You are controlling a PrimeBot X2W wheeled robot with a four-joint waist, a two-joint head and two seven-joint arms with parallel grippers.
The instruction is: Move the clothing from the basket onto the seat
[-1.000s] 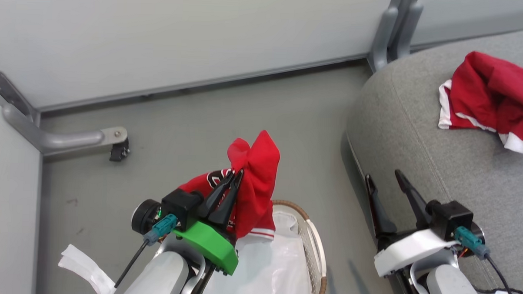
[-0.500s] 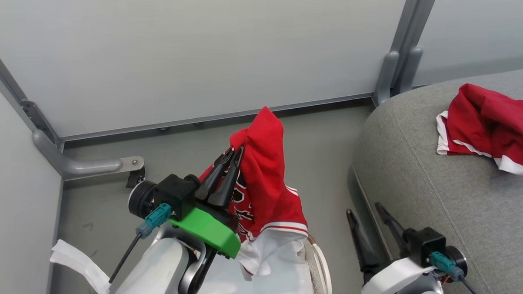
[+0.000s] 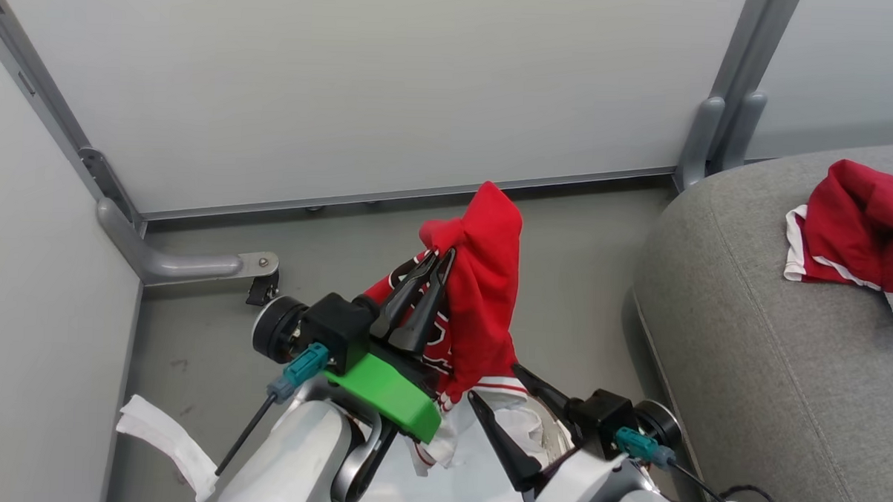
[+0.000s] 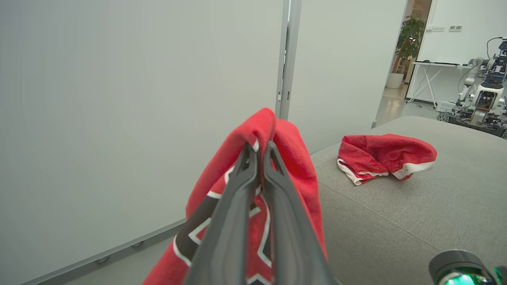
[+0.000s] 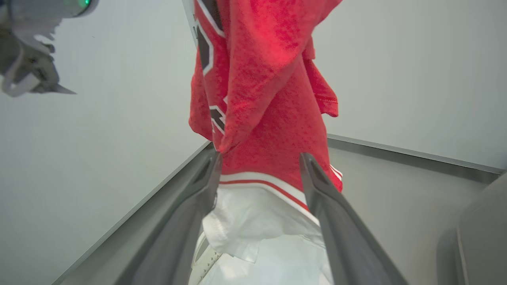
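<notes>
My left gripper (image 3: pixel 435 259) is shut on a bunched fold of a red jersey (image 3: pixel 482 304) with a black-and-white number, held up in the air. The jersey's striped hem hangs down to the white liner (image 3: pixel 469 467) of the basket, which is mostly hidden behind my arms. My right gripper (image 3: pixel 495 392) stands open just below the hem; in the right wrist view its fingers (image 5: pixel 217 158) frame the hanging jersey (image 5: pixel 265 99) and the bunched liner (image 5: pixel 257 221). A second red garment (image 3: pixel 856 221) lies on the grey seat (image 3: pixel 770 351) to the right.
Pale partition walls close off the back and left, with a grey metal foot and caster (image 3: pixel 193 261) on the floor. A white strip (image 3: pixel 165 442) hangs by my left forearm. In the left wrist view another robot (image 4: pixel 483 99) and a table stand far off.
The head camera has shifted. My left gripper has lifted the jersey higher out of the basket. My right gripper has swung left from beside the seat to under the jersey's hem.
</notes>
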